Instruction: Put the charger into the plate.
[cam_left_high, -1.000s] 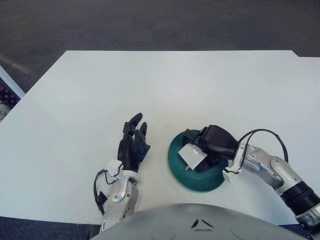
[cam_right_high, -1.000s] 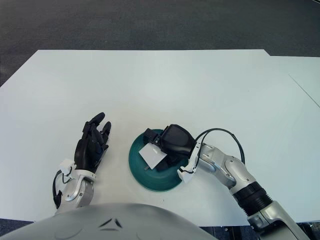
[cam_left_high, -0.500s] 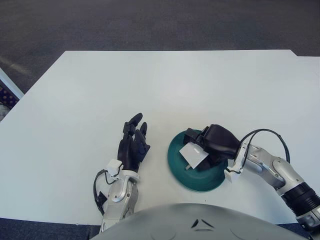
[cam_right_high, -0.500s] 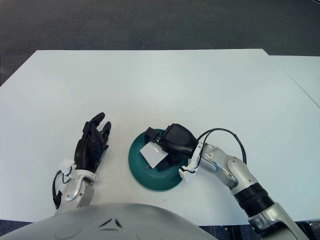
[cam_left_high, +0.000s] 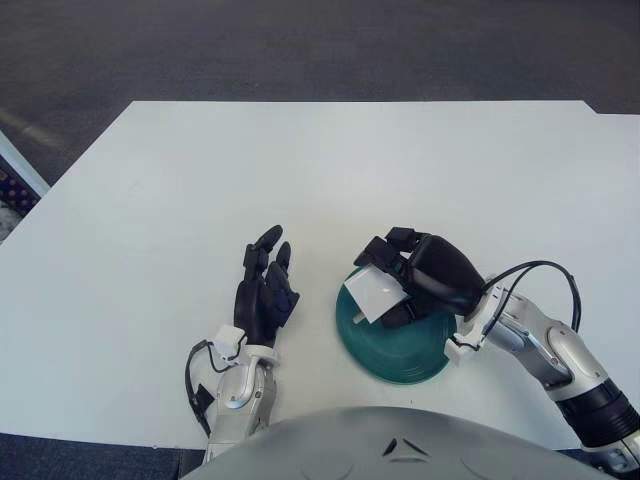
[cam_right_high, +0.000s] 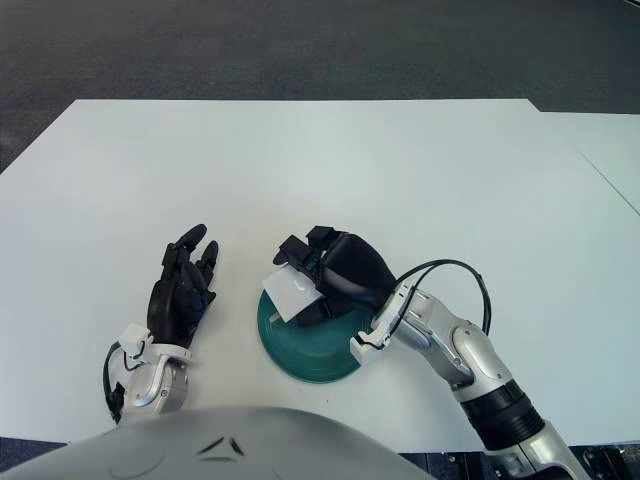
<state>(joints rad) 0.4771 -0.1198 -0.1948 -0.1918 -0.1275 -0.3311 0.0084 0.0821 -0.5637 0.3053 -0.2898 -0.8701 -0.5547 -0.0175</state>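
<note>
Clearly the release is in hand, not the carrying step; the right hand (cam_left_high: 415, 275) has its dark fingers parting around the white charger (cam_left_high: 377, 293), which shows over the far-left rim of the green plate (cam_left_high: 400, 352) and looks lifted off the dish rather than lying in it, though how high it hangs I cannot tell; the plate itself sits on the white table (cam_left_high: 330, 170), near the robot's body, with its bowl showing bare below the hand. The left hand (cam_left_high: 264, 295) is idle, showing just to the left of the plate with its fingers stretched out and holding nothing. By my judgement the next move calls for bringing the charger inward over the middle of the dish and lowering it until it touches the bottom; only then should the fingers part fully, since letting go at the rim risks the block tipping out onto the table.
</note>
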